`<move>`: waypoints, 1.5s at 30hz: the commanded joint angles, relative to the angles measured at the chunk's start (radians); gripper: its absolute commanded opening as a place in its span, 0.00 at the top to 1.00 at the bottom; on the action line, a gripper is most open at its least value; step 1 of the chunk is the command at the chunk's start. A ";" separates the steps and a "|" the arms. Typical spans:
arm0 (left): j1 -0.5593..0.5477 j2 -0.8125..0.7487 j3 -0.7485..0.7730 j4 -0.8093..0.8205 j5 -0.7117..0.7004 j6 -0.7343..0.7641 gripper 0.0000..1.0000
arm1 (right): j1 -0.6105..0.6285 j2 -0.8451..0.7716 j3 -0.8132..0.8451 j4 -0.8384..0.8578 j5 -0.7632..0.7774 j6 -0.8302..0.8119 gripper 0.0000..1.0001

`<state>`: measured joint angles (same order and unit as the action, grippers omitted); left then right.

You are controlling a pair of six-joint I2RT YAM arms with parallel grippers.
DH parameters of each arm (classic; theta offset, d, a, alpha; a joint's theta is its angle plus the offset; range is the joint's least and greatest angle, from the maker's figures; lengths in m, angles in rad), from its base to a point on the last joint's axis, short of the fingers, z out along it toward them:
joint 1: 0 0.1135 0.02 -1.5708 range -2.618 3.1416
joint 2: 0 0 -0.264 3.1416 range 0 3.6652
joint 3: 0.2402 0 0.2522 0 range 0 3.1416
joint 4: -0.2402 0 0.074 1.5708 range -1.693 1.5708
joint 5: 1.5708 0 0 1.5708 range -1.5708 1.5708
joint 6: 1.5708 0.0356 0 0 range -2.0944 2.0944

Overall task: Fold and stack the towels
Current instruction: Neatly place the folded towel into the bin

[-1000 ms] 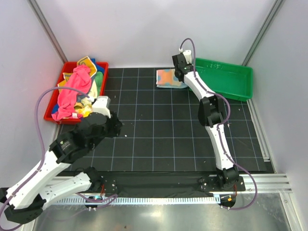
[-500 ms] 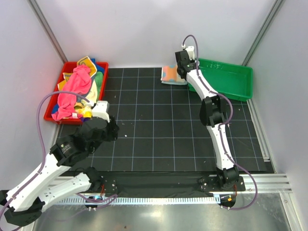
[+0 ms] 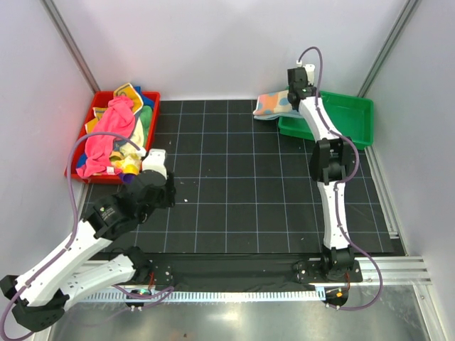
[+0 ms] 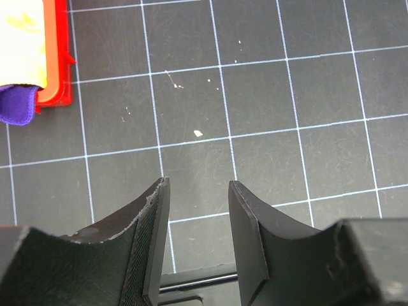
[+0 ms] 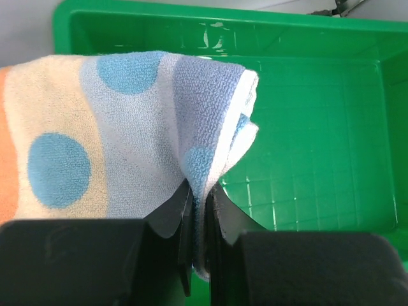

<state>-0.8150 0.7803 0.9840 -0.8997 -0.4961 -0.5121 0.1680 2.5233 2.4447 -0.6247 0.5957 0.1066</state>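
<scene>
Your bench (image 3: 242,192) is mostly bare black grid mat through the middle, so there's loads of open room between the two arms. The green tray (image 3: 352,117) sits at the back right corner and the red tray (image 3: 73,170) runs along the left edge, both close to the walls.

The pile of towels (image 3: 110,135) in the red tray is heaped past its rim, with a pink one on top. A bit of cloth pokes over the tray's near corner.

The patchwork towel (image 3: 272,105) is held at the green tray's left rim. Most of it hangs out on the bench side, and the wrist view shows green tray floor right under the held fold. From above I honestly can't tell if its loose edge brushes the mat.

Your right hand (image 5: 201,191) is pinched almost closed on a bunched fold of that towel. Your left hand (image 4: 197,188) is partly spread with nothing between the fingers, over bare mat just beside the red tray's near corner.
</scene>
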 commanded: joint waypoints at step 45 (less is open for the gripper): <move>0.022 0.014 -0.010 0.015 0.044 0.035 0.54 | -0.211 0.006 -0.191 0.066 0.009 -0.051 0.99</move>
<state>-0.8021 0.7918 0.9749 -0.8989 -0.4625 -0.4892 -0.0296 2.5416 2.2456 -0.5976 0.5690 0.0574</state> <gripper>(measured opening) 0.457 0.159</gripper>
